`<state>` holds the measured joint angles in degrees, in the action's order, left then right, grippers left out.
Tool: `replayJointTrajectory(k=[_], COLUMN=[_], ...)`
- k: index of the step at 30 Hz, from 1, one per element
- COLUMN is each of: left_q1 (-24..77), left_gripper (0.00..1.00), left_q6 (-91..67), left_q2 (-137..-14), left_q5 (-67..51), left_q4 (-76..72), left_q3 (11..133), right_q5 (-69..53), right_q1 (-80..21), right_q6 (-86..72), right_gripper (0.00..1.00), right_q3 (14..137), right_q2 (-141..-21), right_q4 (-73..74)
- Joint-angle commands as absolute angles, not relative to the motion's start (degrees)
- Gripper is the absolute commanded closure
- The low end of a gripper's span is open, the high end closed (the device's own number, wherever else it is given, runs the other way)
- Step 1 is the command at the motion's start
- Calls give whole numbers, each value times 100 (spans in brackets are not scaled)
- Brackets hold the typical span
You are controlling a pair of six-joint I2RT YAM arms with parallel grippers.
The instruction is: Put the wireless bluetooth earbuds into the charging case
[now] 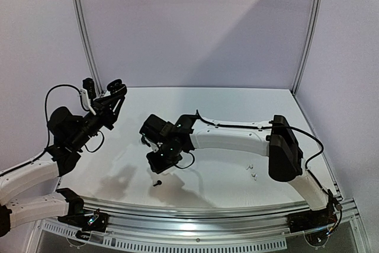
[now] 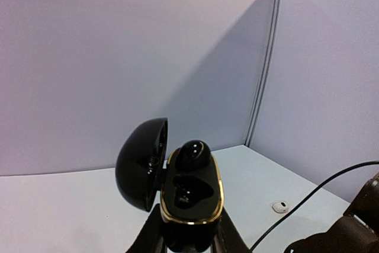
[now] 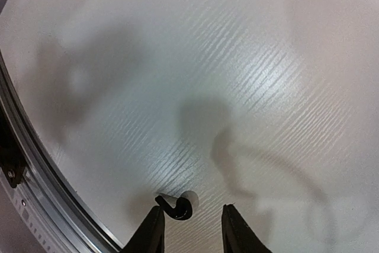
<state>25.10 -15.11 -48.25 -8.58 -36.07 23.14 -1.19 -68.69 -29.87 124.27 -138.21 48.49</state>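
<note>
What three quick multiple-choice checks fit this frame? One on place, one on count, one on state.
1. Where is the charging case? A) on the table B) in the left gripper C) in the right gripper
2. How many earbuds sit in the charging case? A) none B) one C) two
3. How is the right gripper? A) open B) shut on an earbud C) shut on the case

1 B: the left wrist view shows its fingers clamping the case base.
2 B: the seated black earbud fills the upper slot and the lower slot is empty.
3 A: its fingers stand apart over the table, with the loose black earbud lying by one.
</note>
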Motion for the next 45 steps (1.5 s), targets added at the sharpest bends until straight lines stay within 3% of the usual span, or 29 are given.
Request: replayJointTrajectory(k=[1,4,10,15,25,29,36,45], left_q1=[2452,2454,2457,2452,2459,2461,2478,2498], left_gripper=[100,100,100,100,100,100,100,100], left_q6=[-1585,-1595,-1632,-1648,-1761,-1757,-1766,-1702], left_q2=[-4860,-4863,-4920,-4966,-5147,-5151,-5150,-5103], left_q5=[-958,-979,-1034,-1057,-1157,-1185,-1221,-1220], left_q4=[-3647,-3647,-3728,-3779,-3982,-3980,-3927,-3892], left_q3=[2324,2300,2265,2251,2182,2148,2145,2148], right_q5=[-209,-359,-539,-418,-47,372,89,-58], right_q1=[-6879,-6892,-6891,-6899,-7097,-7217,-7227,-7361], right_q6=[-3095,-3052,-3135,-3284,-3353,-2825,-2665,-2566], right_gripper=[71,69,51,51,53,62,78,94], right_q3=[12470,12045,11679,12323,12439,12652,12724,12365], right_q2=[-13994,-13783,-13530,-14001,-14040,-14318,-14706,-14685], right_q4=[5156,4908,4554,4674,4153,3973,3859,4853])
